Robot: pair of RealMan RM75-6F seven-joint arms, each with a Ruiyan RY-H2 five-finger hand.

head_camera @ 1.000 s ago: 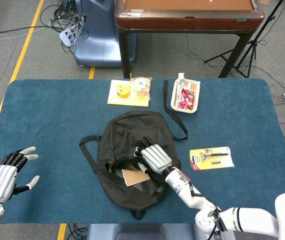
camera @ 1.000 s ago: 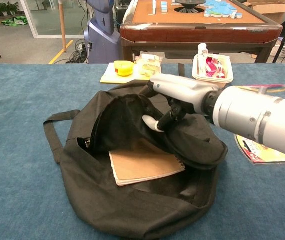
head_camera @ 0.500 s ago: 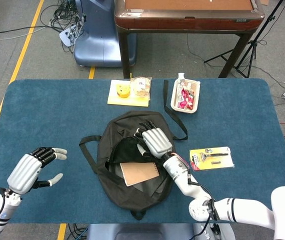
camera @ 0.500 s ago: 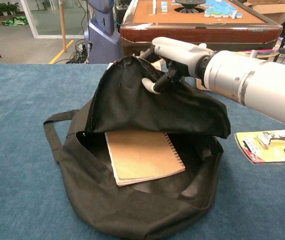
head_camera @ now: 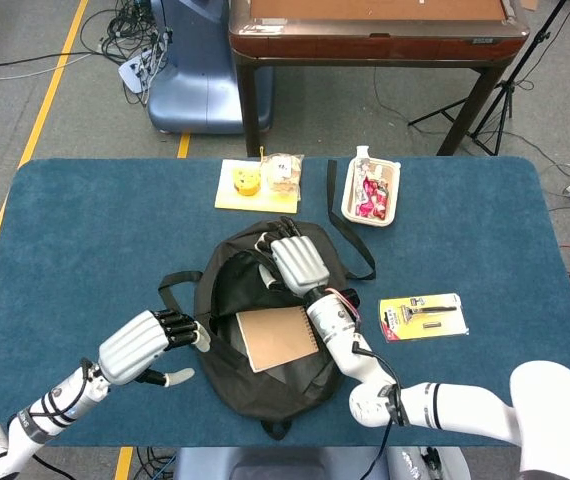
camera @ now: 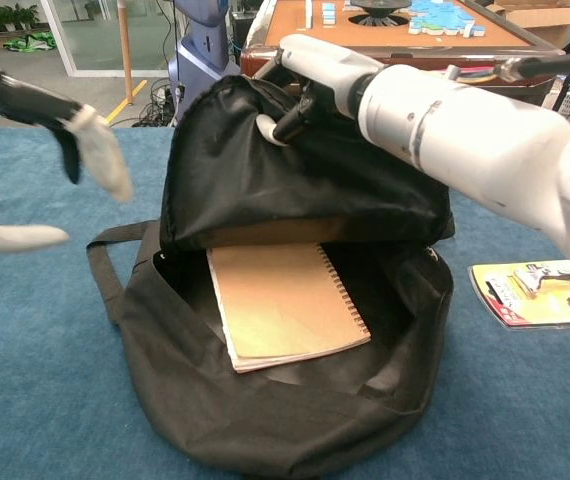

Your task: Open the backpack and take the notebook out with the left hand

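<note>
A black backpack [head_camera: 265,385] [camera: 265,420] lies in the middle of the blue table. My right hand [head_camera: 293,262] [camera: 310,75] grips its front flap [camera: 265,170] and holds it lifted, so the mouth gapes wide. Inside lies a brown spiral notebook [head_camera: 279,337] [camera: 280,305], flat and fully exposed. My left hand [head_camera: 145,345] [camera: 35,150] hovers open just left of the bag, near its shoulder strap [head_camera: 170,295], holding nothing. In the chest view it is blurred at the left edge.
A razor blister pack [head_camera: 422,315] [camera: 535,290] lies right of the bag. Behind the bag sit a yellow board with snacks [head_camera: 260,183] and a white tray of sweets [head_camera: 371,192]. A wooden table [head_camera: 365,40] stands beyond the far edge.
My right hand has raised the flap higher and further back, baring the whole notebook. My left hand has moved right, from the table's left edge toward the bag.
</note>
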